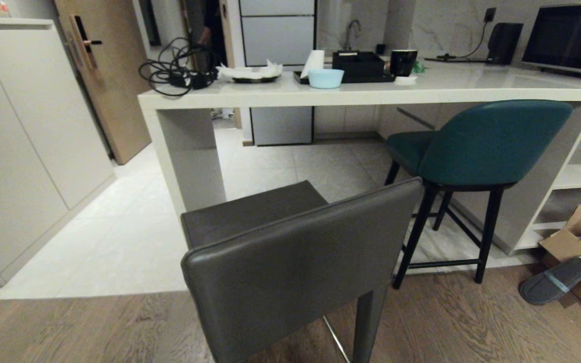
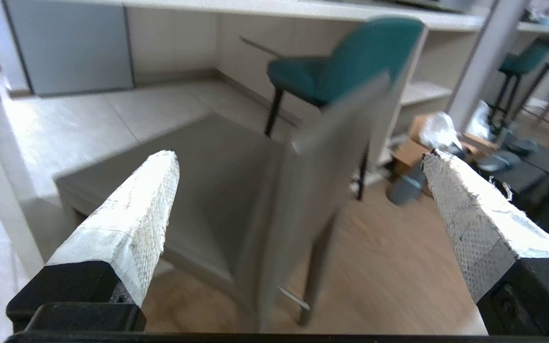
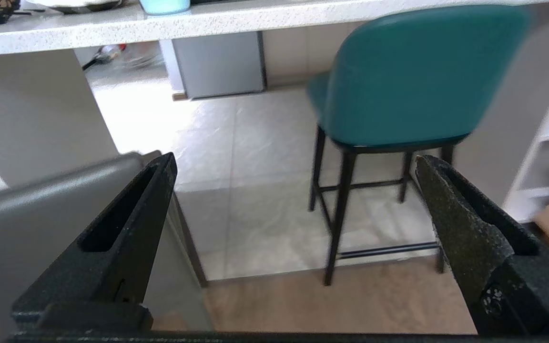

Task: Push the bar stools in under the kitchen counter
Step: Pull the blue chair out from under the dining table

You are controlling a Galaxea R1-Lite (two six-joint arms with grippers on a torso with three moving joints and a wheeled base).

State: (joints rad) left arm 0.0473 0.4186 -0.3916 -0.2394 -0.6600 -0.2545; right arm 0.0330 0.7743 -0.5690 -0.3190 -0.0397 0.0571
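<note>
Left hand open-fingered facing grey stool.

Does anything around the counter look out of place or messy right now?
The grey stool stands out on the wood floor, turned askew to the kitchen counter. A lone slipper lies by a cardboard box, and a tangled cable sits on the counter's corner.
</note>
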